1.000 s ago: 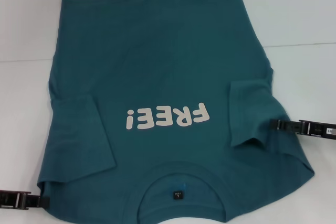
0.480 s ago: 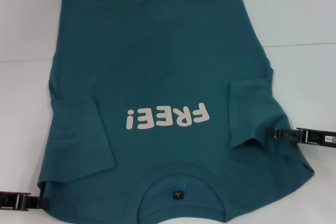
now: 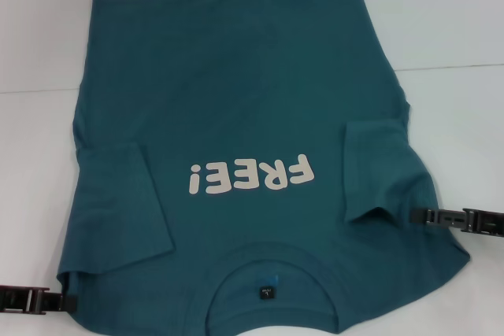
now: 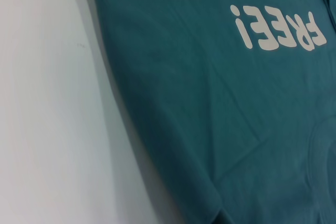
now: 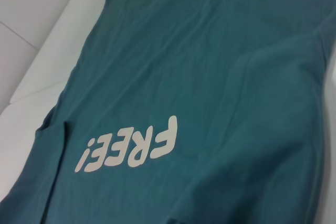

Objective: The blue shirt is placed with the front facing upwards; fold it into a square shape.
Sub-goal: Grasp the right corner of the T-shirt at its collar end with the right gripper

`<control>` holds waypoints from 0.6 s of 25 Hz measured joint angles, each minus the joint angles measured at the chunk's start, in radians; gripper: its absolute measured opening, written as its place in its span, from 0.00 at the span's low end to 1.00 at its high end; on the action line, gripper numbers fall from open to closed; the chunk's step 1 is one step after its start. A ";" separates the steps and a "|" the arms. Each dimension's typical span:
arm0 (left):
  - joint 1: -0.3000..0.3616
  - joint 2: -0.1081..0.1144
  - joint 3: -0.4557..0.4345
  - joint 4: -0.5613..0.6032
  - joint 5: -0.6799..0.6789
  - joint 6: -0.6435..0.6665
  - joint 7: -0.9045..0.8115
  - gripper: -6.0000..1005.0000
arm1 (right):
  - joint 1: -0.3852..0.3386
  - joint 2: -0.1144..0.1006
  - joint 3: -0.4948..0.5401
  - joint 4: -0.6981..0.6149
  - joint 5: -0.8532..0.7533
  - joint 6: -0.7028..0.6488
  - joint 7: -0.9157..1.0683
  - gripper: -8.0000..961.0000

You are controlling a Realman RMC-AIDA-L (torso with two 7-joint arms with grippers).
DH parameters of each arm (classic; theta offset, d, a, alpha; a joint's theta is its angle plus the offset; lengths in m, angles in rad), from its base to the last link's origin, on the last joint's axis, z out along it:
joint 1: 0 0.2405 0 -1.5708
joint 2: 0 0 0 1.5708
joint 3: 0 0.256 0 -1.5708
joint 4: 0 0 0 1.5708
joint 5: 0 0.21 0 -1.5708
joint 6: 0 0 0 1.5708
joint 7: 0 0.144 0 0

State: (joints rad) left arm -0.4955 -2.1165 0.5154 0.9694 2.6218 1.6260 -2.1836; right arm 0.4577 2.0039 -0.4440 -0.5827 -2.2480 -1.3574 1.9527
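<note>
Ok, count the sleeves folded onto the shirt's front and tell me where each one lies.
2. One sleeve lies on the blue shirt towards the left gripper, beside the print. The other sleeve lies towards the right gripper. Nothing else looks folded over.

Blue shirt [image 5: 210, 77] spread front up, pale "FREE!" print [image 5: 128, 150], white table [image 5: 37, 40] beside it

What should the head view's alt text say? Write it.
A blue shirt lies front-up on a white table, collar nearest the camera, both sleeves folded in. The left gripper sits at its near-left edge, the right gripper at its right edge.
</note>
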 joint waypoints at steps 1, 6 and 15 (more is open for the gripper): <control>0.000 0.000 0.000 0.000 0.000 0.000 0.000 0.03 | -0.003 -0.002 0.002 0.000 0.000 -0.009 0.000 0.98; 0.000 0.000 0.000 0.000 -0.001 0.000 -0.001 0.03 | -0.016 -0.014 0.004 0.000 0.002 -0.062 0.004 0.98; 0.006 -0.002 0.000 0.000 -0.001 0.000 0.000 0.03 | -0.018 -0.023 0.027 0.000 0.002 -0.141 0.008 0.98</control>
State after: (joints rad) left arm -0.4896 -2.1185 0.5154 0.9695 2.6213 1.6259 -2.1836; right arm 0.4395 1.9807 -0.4165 -0.5830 -2.2456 -1.4987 1.9607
